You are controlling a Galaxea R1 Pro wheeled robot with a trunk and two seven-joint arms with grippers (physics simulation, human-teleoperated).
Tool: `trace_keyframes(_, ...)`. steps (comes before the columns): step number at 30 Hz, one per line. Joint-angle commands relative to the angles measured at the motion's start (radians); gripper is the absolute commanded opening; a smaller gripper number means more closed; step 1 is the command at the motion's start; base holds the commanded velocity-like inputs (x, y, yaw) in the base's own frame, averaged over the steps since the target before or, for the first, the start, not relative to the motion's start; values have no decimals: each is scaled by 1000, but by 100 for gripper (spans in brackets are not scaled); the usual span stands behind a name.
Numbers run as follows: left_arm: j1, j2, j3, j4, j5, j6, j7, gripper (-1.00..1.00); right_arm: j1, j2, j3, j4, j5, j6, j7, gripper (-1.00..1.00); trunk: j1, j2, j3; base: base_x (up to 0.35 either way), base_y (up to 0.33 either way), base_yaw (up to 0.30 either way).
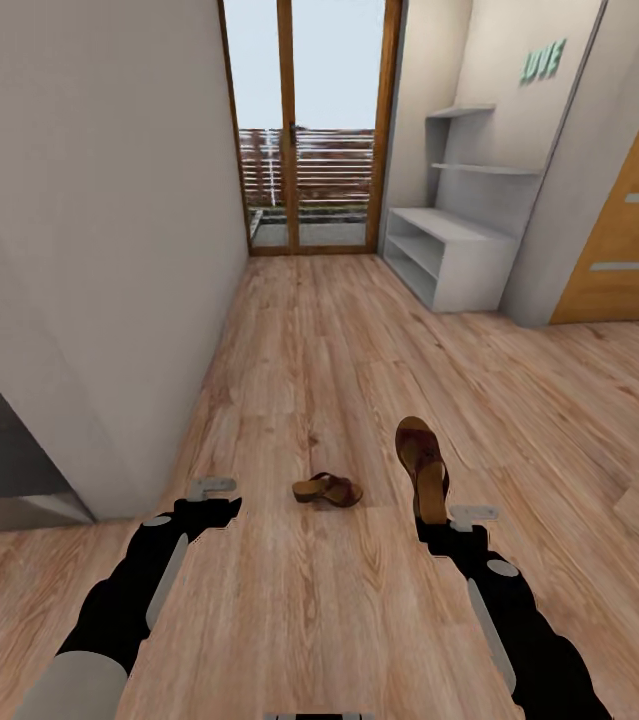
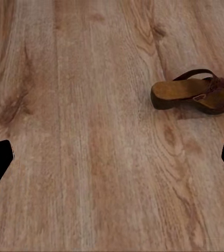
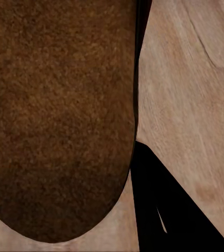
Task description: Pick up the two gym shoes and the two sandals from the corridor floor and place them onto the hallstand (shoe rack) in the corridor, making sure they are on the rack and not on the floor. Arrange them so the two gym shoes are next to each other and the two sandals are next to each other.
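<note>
I have one sandal (image 1: 423, 468) in my right gripper (image 1: 447, 522), held by one end so that it stands up and forward from the fingers, its long axis pointing down the corridor toward the shoe rack (image 1: 446, 252). In the right wrist view the tan footbed (image 3: 57, 115) sits close against the lens with a dark finger (image 3: 162, 210) alongside it, so the jaws look clamped on the shoe.

The other sandal (image 1: 328, 489) lies on the wood floor (image 1: 339, 350), between my two arms and just ahead of them, long axis running across my view. From the left wrist it shows side-on (image 2: 193, 96) with its strap up.

My left gripper (image 1: 211, 497) holds nothing; its fingertips sit wide apart at the frame edges in the wrist view, so it is well open. I judge the left arm the one for that floor sandal, reaching inward and slightly forward.

The rack stands well off against the right wall near the glass door (image 1: 311, 125), its compartments bare as far as I can see.
</note>
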Motion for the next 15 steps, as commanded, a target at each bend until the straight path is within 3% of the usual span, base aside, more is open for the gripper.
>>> trace_keyframes(1, 0, 0, 1, -1, 2, 5, -2, 100, 0, 0, 0, -2, -3, 7, -2, -100, 0, 0, -1, 299, 226, -1)
trace_keyframes(6, 0, 0, 1, -1, 2, 5, -2, 100, 0, 0, 0, -2, -4, 7, -2, -100, 0, 0, 0, 297, 229, -84)
trace_keyframes(15, 0, 0, 1, -1, 2, 5, -2, 100, 0, 0, 0, -2, -4, 7, -2, -100, 0, 0, 3, 295, 230, -229)
